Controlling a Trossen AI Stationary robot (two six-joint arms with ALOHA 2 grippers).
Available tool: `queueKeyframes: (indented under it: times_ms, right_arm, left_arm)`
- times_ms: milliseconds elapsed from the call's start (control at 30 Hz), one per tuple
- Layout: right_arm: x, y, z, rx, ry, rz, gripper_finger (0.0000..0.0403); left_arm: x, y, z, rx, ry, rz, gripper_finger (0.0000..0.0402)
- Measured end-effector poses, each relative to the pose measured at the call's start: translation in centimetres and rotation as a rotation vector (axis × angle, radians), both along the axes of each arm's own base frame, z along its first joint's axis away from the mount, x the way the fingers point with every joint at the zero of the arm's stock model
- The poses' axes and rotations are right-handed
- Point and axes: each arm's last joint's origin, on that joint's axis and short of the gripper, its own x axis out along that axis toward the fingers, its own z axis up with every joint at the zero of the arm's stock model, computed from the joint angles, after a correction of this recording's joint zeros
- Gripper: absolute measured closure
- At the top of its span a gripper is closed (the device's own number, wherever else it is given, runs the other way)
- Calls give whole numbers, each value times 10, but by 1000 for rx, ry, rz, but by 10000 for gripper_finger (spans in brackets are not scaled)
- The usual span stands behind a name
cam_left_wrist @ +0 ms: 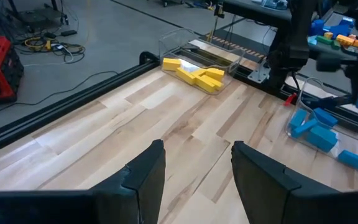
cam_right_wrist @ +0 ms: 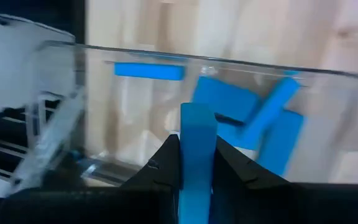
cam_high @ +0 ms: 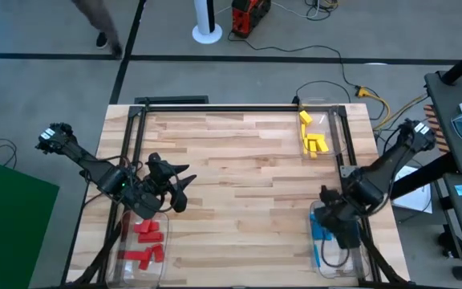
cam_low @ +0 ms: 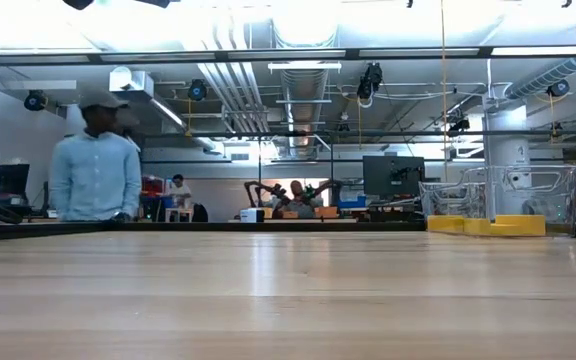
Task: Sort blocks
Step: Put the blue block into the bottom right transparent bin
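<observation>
Blue block (cam_right_wrist: 197, 146) flat-sided, pinched in right hand (cam_right_wrist: 197, 163).

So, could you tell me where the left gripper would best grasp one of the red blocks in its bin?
Probably across the narrow sides of a top red block, coming straight down: the pile lies flat in an open-topped clear bin, whose walls block side approaches. The left gripper is open nearby.

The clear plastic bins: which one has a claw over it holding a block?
The clear plastic bin of blue blocks. The right gripper hangs above it, jaws shut on a blue rectangular block; the red and yellow bins have none.
</observation>
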Motion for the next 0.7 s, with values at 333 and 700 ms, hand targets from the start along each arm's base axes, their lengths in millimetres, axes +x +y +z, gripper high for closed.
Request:
queueKeyframes:
  times_ms: [333, 700]
  right_arm:
    - [-4, 46, -14, 96, -1, -29, 284]
    - [-2, 51, -16, 79, 25, -55, 312]
  left_arm:
    - [2, 4, 0, 21, 24, -1, 239]
    - [7, 11, -1, 18, 56, -16, 239]
